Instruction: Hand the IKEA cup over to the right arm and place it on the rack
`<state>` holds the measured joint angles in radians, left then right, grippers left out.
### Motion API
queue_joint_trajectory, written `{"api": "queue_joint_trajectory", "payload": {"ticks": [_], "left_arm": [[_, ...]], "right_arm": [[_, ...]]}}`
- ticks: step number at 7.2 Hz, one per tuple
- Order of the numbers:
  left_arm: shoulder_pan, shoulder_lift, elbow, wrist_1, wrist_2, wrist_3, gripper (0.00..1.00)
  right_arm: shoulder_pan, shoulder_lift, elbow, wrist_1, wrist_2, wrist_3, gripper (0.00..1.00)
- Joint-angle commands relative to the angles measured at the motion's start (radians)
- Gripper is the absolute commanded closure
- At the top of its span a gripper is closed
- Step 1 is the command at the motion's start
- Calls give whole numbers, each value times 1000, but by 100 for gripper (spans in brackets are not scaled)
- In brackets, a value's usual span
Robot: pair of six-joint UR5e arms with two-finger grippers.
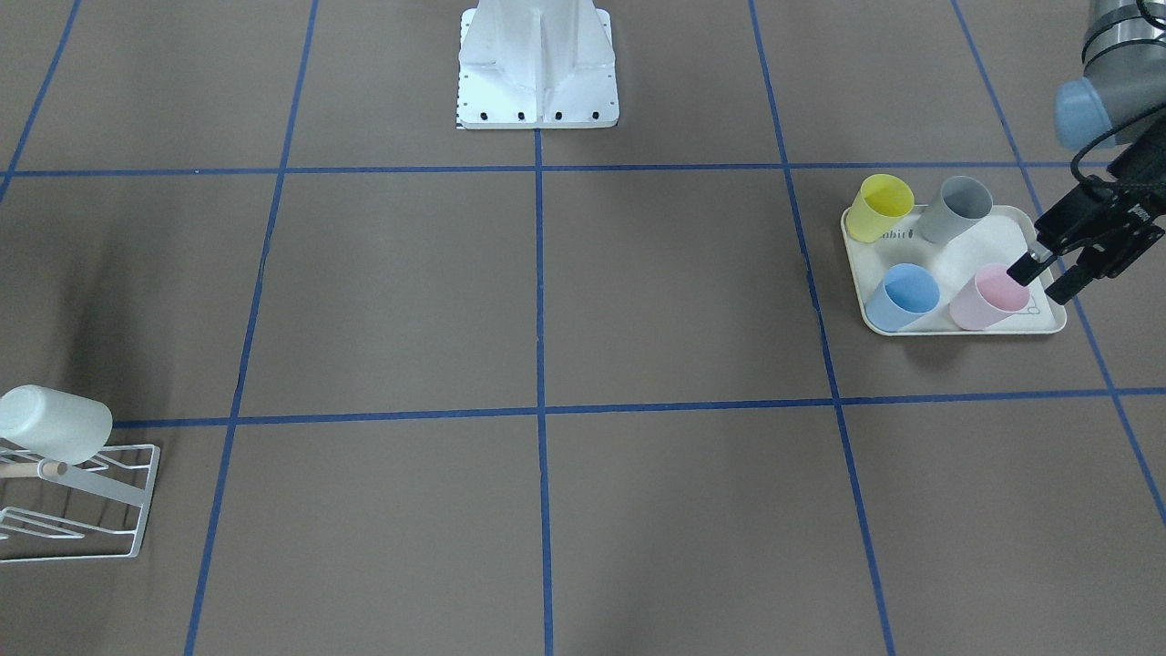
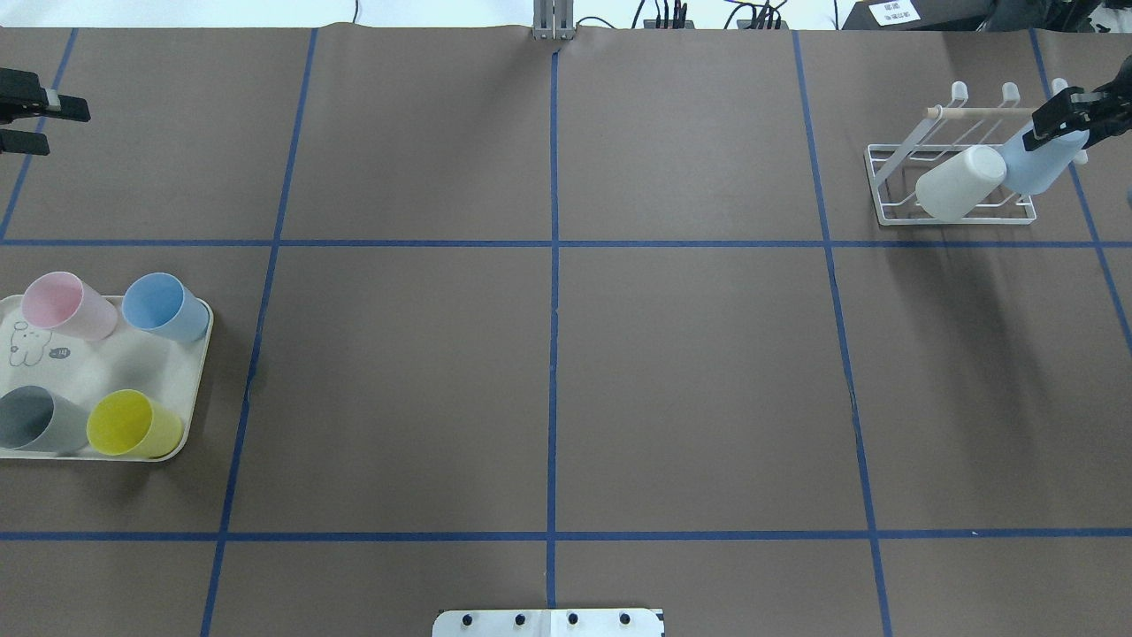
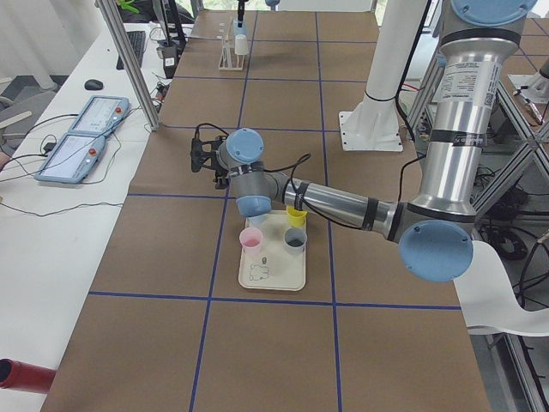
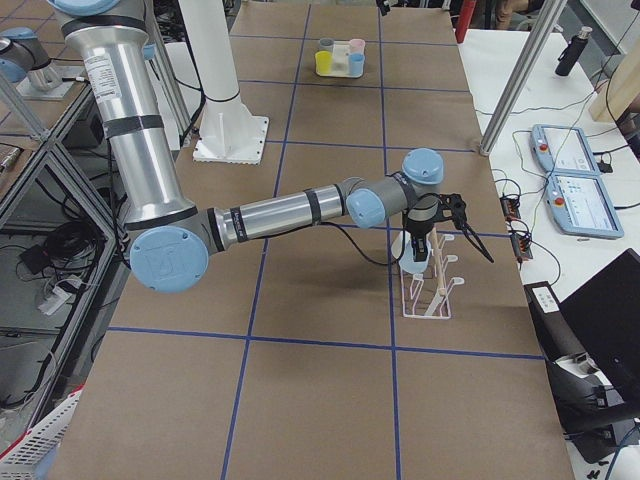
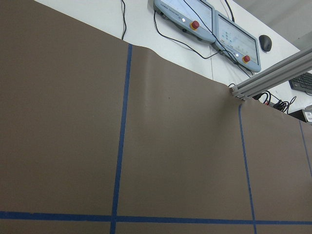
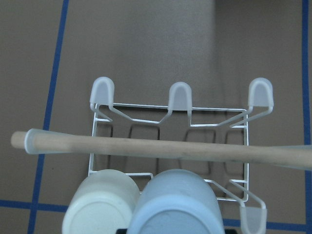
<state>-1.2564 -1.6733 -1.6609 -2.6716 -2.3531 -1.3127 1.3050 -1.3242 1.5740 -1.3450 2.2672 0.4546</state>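
Right gripper [image 2: 1068,137] clamped on pale blue cup [image 2: 1033,170] at the rack [image 2: 959,221], white cup [image 2: 959,183] just beside my fingers. My left gripper [image 1: 1041,281]: open, tray [image 2: 110,363] well apart.

Quick count: six cups total. Four are near the left gripper [image 1: 1041,282], all on the one tray [image 1: 966,260]: one pink cup [image 1: 988,296], one blue cup [image 1: 904,296], one grey cup [image 1: 956,208], one yellow cup [image 1: 881,207]. The other two are at the right gripper [image 2: 1061,137] on the single rack [image 1: 114,487]: one white cup [image 2: 959,183], one pale blue cup [image 2: 1042,168]. The rack has one dowel [image 6: 146,146] and three capped prongs [image 6: 179,95] in a row beyond it. Two grippers, two pendants [image 5: 185,17].
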Motion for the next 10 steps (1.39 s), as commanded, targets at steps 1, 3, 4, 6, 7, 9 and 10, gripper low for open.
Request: {"api": "queue_joint_trajectory", "payload": {"ticks": [1,3,4,6,7,9,10], "left_arm": [[17,38,-2,1,0,9,0],[14,93,7,42,2,182,0],[-6,118,4,132,56,361,0],[3,161,0,275,168,546,0],[5,176,-2,327,169,581,1],[87,184,-26,552,155,581,3],[98,184,-51,608,153,582,4]], "right_arm": [[-15,5,-14,1,-1,-1,9],[-24,13,-20,1,-1,3,2],[-29,13,-20,0,-1,6,2],[-35,23,-19,0,2,9,2],[-38,29,-19,0,2,10,2],[-42,30,-19,0,3,9,2],[-42,30,-19,1,3,10,2]]}}
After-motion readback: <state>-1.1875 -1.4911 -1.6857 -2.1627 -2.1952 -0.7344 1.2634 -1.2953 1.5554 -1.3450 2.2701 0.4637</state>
